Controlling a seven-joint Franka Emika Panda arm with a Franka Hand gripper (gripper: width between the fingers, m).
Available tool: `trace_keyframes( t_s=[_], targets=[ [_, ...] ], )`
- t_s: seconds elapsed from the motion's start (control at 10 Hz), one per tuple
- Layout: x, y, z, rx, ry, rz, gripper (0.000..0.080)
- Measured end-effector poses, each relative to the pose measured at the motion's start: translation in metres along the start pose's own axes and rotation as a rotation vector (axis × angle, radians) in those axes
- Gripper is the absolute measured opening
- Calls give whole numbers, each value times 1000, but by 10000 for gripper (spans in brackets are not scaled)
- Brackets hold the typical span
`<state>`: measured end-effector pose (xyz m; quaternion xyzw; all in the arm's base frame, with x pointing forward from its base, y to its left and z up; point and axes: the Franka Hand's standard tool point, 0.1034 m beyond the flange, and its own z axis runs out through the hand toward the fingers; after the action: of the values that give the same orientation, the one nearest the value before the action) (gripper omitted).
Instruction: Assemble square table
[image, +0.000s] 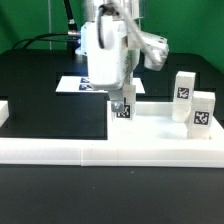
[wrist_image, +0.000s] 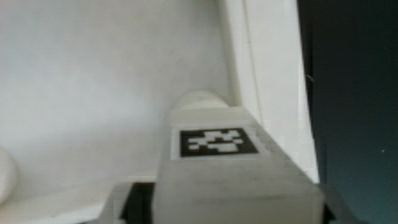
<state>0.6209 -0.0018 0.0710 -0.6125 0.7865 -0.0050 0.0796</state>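
- We are seeing the gripper (image: 123, 108) clamping a tagged white leg (wrist_image: 221, 160) over the square tabletop (image: 90, 126).
- Its fingers are closing on the leg's sides.
- Two more legs (image: 186, 98) are standing upright toward the exterior view's right, near the border rail (image: 110, 152).

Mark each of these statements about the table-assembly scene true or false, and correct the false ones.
1. The claw grips a small white tagged block leg. True.
2. Two more white tagged block legs stand upright at the exterior view's right. True.
3. The big white plastic square tabletop hangs in the air. False: it lies flat on the black table.
4. The flat marker board sits on top of the tabletop. False: it lies on the black table behind it.
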Motion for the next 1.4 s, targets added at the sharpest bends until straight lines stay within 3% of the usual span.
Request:
trace_keyframes(
  t_s=[0.1,0.3,0.5,0.6,0.7,0.8,1.4],
  targets=[
    [0,1,1,15,-25,187,290],
    [-4,1,1,17,-34,350,290],
    [-3,2,2,16,-33,303,290],
    [-2,1,2,19,-33,191,472],
    [2,0,1,23,-32,14,589],
    [-3,0,-1,16,-36,-136,631],
    [-4,2,1,14,-27,-560,649]
  ],
)
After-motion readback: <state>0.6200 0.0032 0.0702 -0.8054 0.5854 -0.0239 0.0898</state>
